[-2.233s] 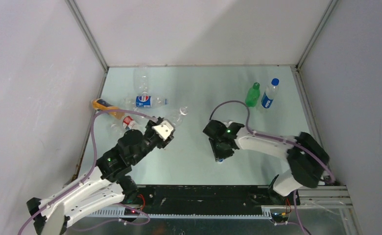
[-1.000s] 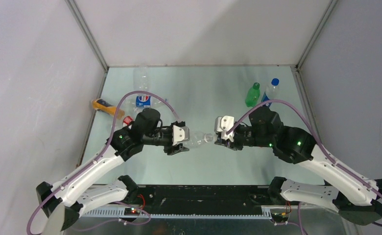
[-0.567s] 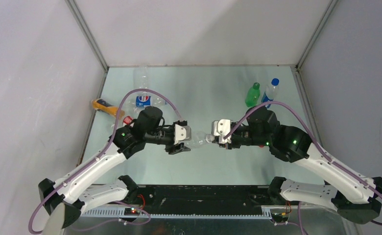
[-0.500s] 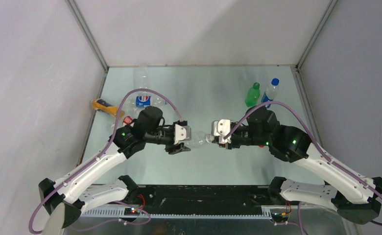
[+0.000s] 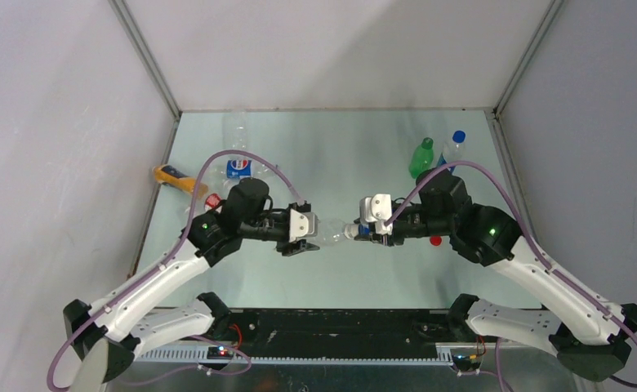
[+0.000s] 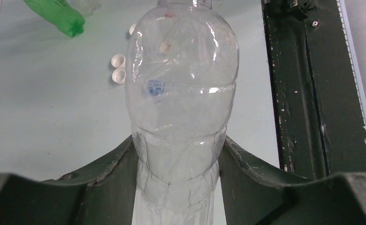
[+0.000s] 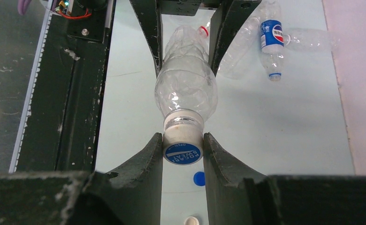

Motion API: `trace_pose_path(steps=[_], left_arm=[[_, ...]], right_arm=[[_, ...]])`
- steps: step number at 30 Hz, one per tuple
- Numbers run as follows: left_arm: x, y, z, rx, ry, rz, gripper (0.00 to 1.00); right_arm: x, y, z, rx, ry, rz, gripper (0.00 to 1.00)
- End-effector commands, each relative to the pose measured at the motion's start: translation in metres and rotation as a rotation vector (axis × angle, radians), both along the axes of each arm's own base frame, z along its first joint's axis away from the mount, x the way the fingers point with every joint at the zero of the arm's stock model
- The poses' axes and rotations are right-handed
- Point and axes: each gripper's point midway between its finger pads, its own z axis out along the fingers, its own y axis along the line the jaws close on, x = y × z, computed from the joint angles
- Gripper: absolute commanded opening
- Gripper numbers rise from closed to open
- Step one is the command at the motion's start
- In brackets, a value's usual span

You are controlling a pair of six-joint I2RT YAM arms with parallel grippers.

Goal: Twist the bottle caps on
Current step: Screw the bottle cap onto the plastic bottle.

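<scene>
High rear view looking down, close wrist views face-to-face, sharing clear bottle

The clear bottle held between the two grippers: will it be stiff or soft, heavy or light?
The clear bottle looks empty, so probably light. Its thin wall appears creased where the left gripper clamps it, so it likely dents easily. Round, so it may roll.

You're looking at a clear thin plastic bottle, glossy, creased and dented. Its white plastic cap with a blue printed top has finely ribbed sides. The right gripper has dark plastic fingers, matt, grainy and scuffed pale at the edges. The pale green table is smooth with low sheen. The black metal rail is scratched and chipped.
</scene>
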Motion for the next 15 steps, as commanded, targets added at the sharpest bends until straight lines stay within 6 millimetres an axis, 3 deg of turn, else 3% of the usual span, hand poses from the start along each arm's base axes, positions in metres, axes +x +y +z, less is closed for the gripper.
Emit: trace_pose_path(steps=[1,7,15], left_arm=[[-0.003,-0.016,0.042,-0.160,-0.105,-0.066,0.00],[0.000,-0.020,0.045,-0.172,-0.081,-0.058,0.00],[0.020,-0.021,0.058,-0.216,-0.161,0.039,0.00]], right_arm=[[-0.007,0.003,-0.007,-0.009,0.022,0.061,0.15],[-0.003,0.003,-0.013,-0.031,0.027,0.055,0.15],[0.001,0.008,-0.021,-0.032,0.138,0.013,0.15]])
